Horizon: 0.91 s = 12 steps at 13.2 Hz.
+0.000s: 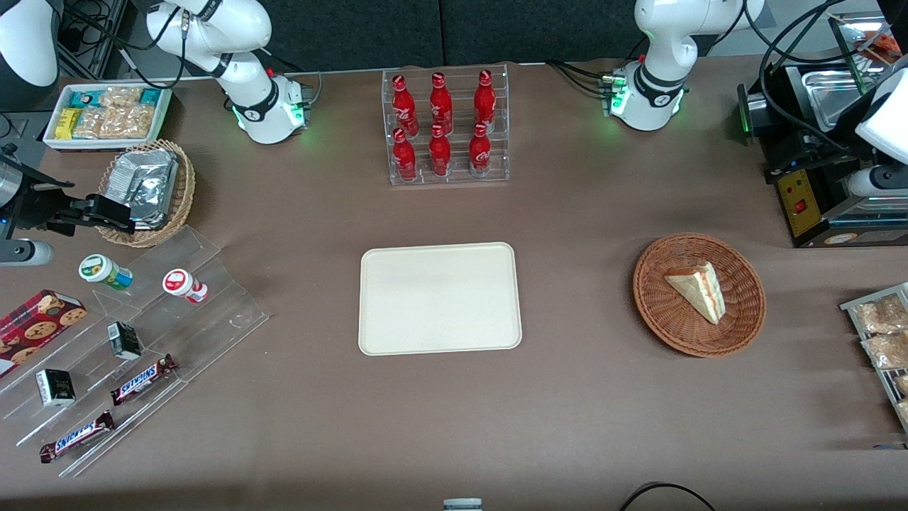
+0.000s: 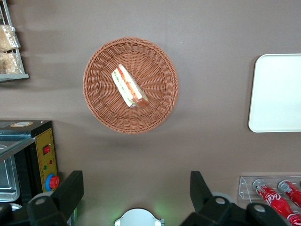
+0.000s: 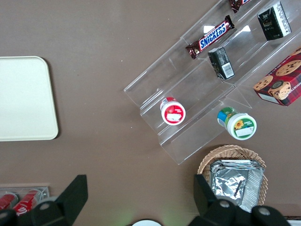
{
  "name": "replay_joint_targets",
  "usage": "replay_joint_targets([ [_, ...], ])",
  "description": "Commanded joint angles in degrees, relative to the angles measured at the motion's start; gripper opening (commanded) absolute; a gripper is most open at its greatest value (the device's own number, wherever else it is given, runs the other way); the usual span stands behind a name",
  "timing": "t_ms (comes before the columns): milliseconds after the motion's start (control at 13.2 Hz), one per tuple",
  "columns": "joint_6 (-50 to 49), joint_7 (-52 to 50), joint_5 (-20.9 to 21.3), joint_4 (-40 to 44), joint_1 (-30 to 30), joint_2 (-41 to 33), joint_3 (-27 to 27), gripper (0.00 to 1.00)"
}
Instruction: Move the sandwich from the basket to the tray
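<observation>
The sandwich (image 1: 699, 287) (image 2: 129, 87), a white wedge with red and green filling at its cut edge, lies in the round reddish-brown wicker basket (image 1: 667, 319) (image 2: 155, 66) toward the working arm's end of the table. The cream tray (image 1: 440, 298) (image 2: 280, 94) lies flat at the table's middle with nothing on it. My left gripper (image 2: 135, 188) hangs high above the table, farther from the front camera than the basket and well apart from it. It is open, with only bare table between its black fingers (image 2: 70, 188).
A clear rack of red bottles (image 1: 445, 128) (image 2: 273, 195) stands farther from the front camera than the tray. A black machine with a yellow panel (image 1: 801, 206) (image 2: 44, 155) and a tray of snack packets (image 1: 879, 333) flank the basket. A stepped acrylic display (image 1: 142, 333) sits toward the parked arm's end.
</observation>
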Motion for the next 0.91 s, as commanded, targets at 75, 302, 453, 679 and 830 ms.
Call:
replay_joint_targets([
  [75,-1.5,1.8,0.2,1.2,-0.6,0.7,1.1,1.00],
  [302,0.7,0.8,5.7,0.0,-0.4,4.6,1.0,1.00],
  [453,4.7,-0.8,6.8,-2.5,-0.4,6.0,1.2,1.00],
  [679,16.2,-10.9,7.0,-12.5,-0.2,6.5,1.4,1.00],
  [830,26.5,-18.4,7.1,-21.1,0.2,6.5,1.7,1.00],
])
